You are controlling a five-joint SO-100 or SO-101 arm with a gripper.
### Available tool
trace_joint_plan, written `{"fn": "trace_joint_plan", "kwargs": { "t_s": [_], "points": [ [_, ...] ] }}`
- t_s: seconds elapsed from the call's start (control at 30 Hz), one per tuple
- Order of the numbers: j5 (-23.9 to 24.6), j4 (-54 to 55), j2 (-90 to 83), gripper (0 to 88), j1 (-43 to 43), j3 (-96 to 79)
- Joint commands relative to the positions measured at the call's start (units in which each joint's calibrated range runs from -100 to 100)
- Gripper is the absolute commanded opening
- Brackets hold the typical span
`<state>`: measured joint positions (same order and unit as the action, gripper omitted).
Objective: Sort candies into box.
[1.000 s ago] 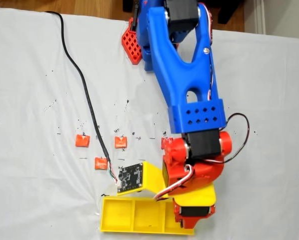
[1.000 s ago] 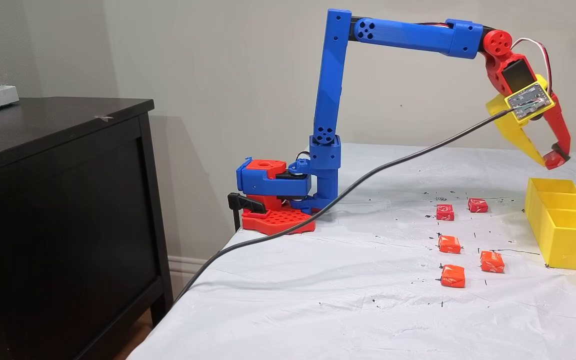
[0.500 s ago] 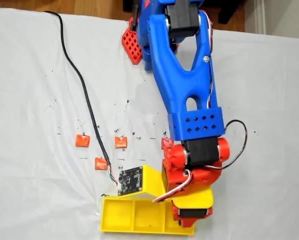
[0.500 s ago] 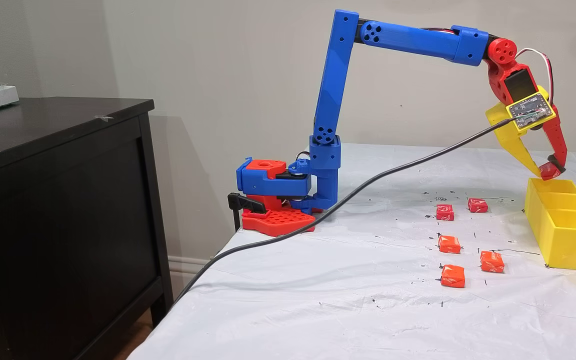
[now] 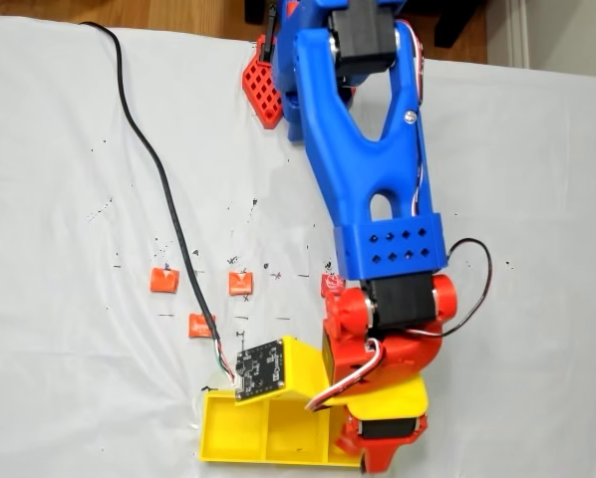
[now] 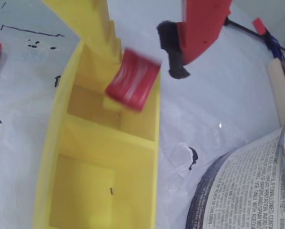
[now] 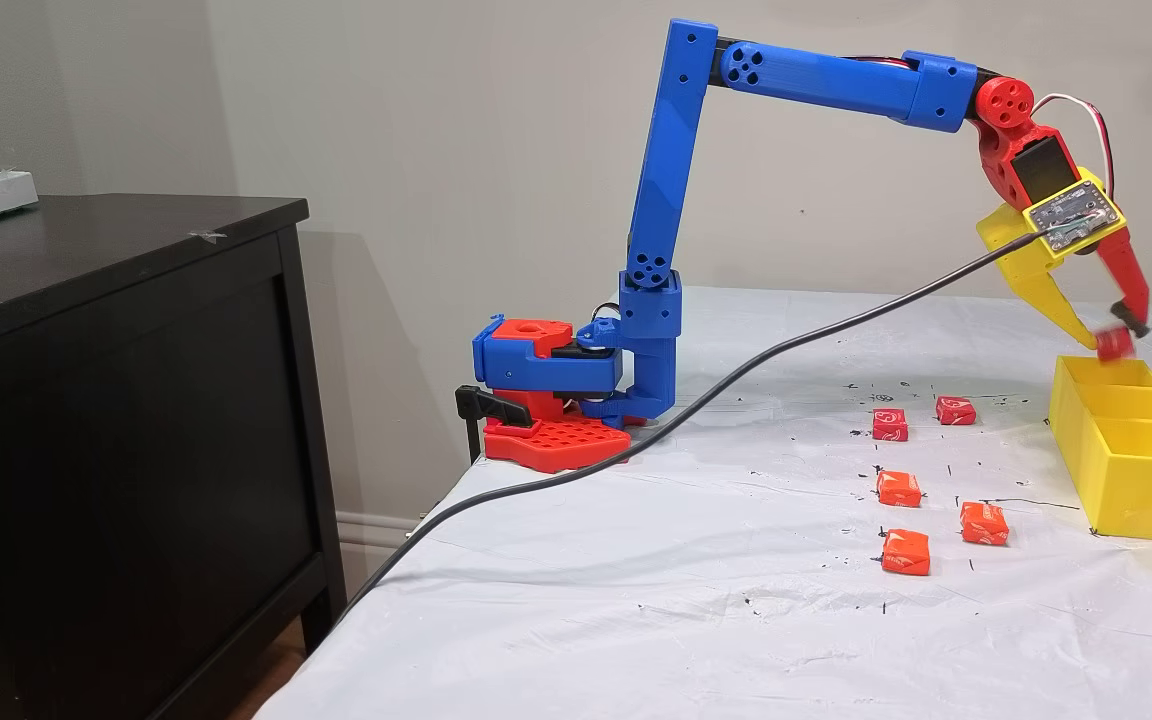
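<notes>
My gripper point(image 7: 1108, 332) hangs over the end compartment of the yellow box point(image 7: 1136, 480), the one farthest from that fixed camera. Its jaws stand open. In the wrist view a red candy point(image 6: 133, 78) is motion-blurred in the air between the yellow finger point(image 6: 97, 28) and the red finger point(image 6: 199, 24) of the gripper point(image 6: 147, 62), just above the box point(image 6: 47, 181). The same candy point(image 7: 1114, 343) shows below the red fingertip. Several more candies lie on the white cloth, such as one point(image 7: 899, 488) and another point(image 5: 241, 283). The wrist covers the right end of the box point(image 5: 233, 433).
A black cable point(image 7: 636, 440) runs from the wrist camera board point(image 5: 258, 368) across the cloth. The arm's red and blue base point(image 7: 551, 440) is clamped at the table's far edge. A dark cabinet point(image 7: 116, 400) stands beside the table. A can with a printed label stands beyond the box.
The gripper stayed over the box's end compartment. Its jaws then opened and the candy left them, now blurred in mid-air.
</notes>
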<state>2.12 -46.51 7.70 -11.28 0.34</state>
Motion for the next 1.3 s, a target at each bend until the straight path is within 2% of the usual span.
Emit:
{"fn": "trace_joint_plan", "kwargs": {
  "t_s": [0.0, 0.23, 0.37, 0.47, 0.9, 1.1, 1.27],
  "points": [
    [-0.5, -0.7, -4.5, 25.3, -1.5, 1.3],
    [-0.9, -1.0, -5.7, 24.5, -1.7, 0.5],
    [-1.3, -2.5, -7.4, 15.5, -1.6, 0.5],
    [-1.6, -4.8, -9.6, 0.3, -1.4, 0.6],
    [-3.8, -26.6, -14.1, 0.2, -1.8, 3.9],
    [-5.2, -26.4, -15.8, 0.2, -4.5, -5.8],
    [-5.5, -24.8, -14.7, 13.9, -5.8, -9.3]
  ]
}}
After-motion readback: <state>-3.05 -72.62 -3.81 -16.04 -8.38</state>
